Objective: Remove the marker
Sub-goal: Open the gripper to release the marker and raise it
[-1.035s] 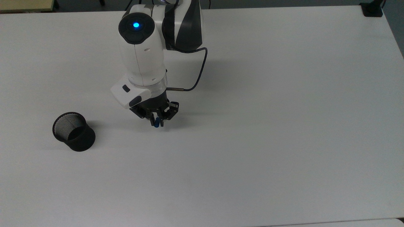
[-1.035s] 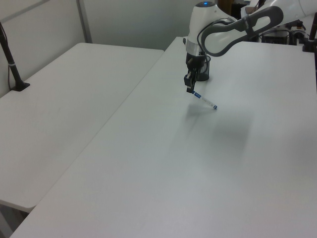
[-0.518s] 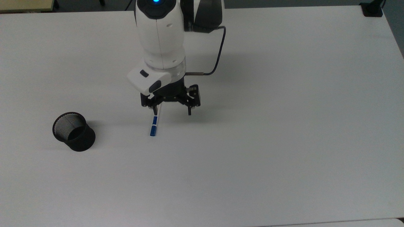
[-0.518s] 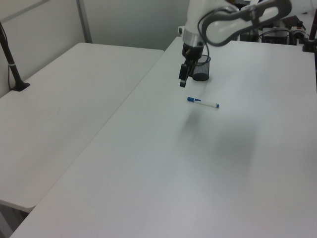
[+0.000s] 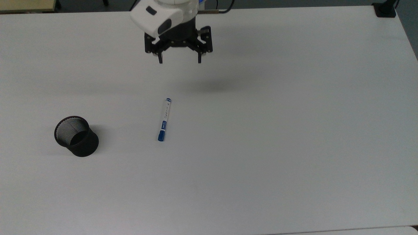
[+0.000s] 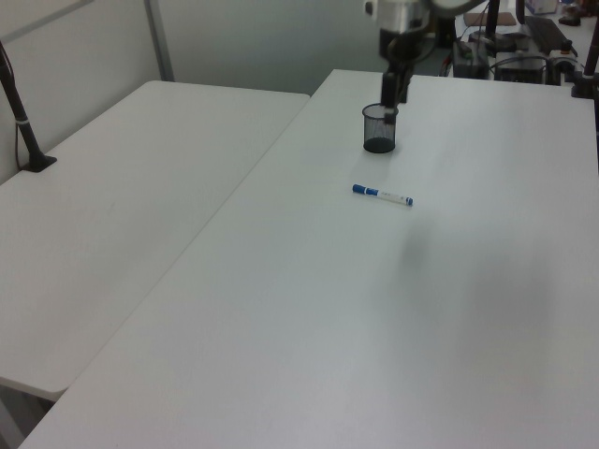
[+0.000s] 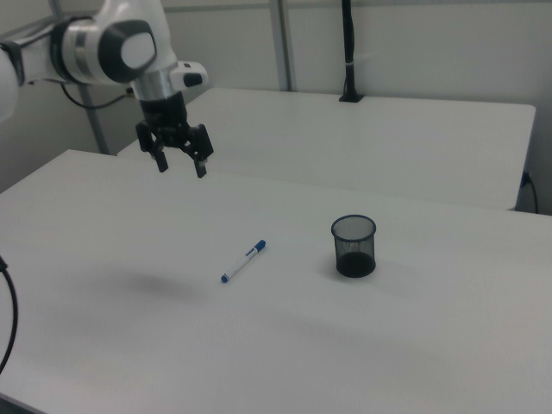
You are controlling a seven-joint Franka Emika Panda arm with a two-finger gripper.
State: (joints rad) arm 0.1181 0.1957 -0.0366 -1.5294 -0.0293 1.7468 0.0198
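The marker [image 5: 164,119] [image 6: 382,195] [image 7: 242,261] lies flat on the white table, a white barrel with a blue cap at the end nearer the top view's bottom. My gripper [image 5: 180,61] [image 7: 181,166] hangs open and empty high above the table, well away from the marker toward the top view's upper edge. In the left view the gripper [image 6: 387,94] appears above the black mesh cup [image 6: 379,128]. That cup [image 5: 76,136] [image 7: 354,246] stands upright and empty, to the marker's left in the top view.
The white table [image 5: 294,130] stretches wide around the marker. A second white table [image 6: 112,206] adjoins it on the left view's left. A black clamp post [image 5: 385,8] sits at the top view's upper right corner.
The gripper opened and let the marker go; the marker now lies flat on the table. The arm then rose and drew back toward the top view's upper edge.
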